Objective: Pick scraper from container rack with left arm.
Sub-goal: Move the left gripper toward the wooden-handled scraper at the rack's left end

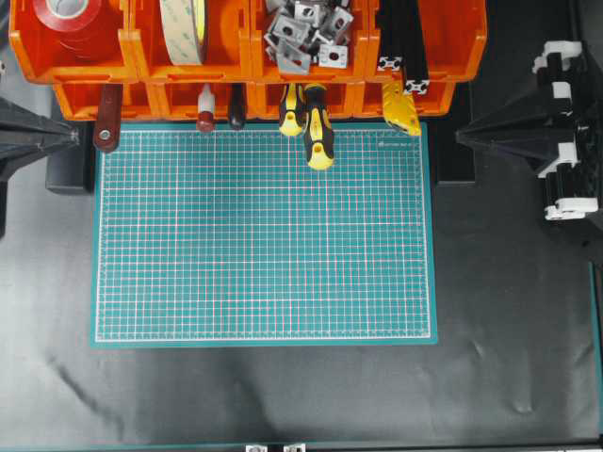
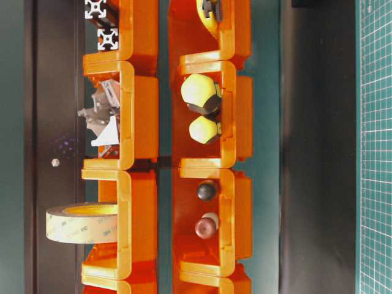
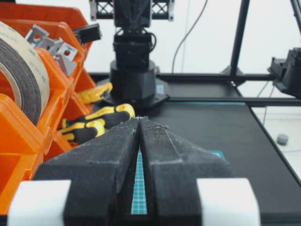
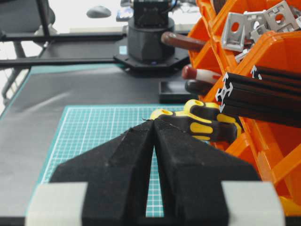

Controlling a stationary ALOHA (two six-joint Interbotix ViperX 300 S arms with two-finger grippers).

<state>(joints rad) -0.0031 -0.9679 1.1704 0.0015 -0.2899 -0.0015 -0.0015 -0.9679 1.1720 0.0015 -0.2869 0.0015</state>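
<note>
One camera hangs overhead, looking straight down on the green mat [image 1: 264,235] and container rack [image 1: 245,56]. Another sits close at the rack's open fronts [image 2: 208,141], its picture turned sideways. Each wrist camera looks level across the table toward the opposite arm, sharing the screwdrivers [image 3: 94,123].

The container rack [image 1: 236,56] shows four upper bins and four lower ones. In the upper bins sit two tape rolls, one red [image 1: 68,17] and one cream [image 1: 184,28], a heap of metal brackets [image 1: 306,36] and a bundle of black profiles [image 1: 400,42]. From the lower bins jut one scraper [image 1: 106,122], two yellow-and-black screwdrivers [image 1: 316,132] and two small-handled tools [image 1: 205,111]. Below the rack lies one cutting mat [image 1: 264,235]. Two claws flank it, left [image 1: 71,137] and right [image 1: 462,137].
</note>
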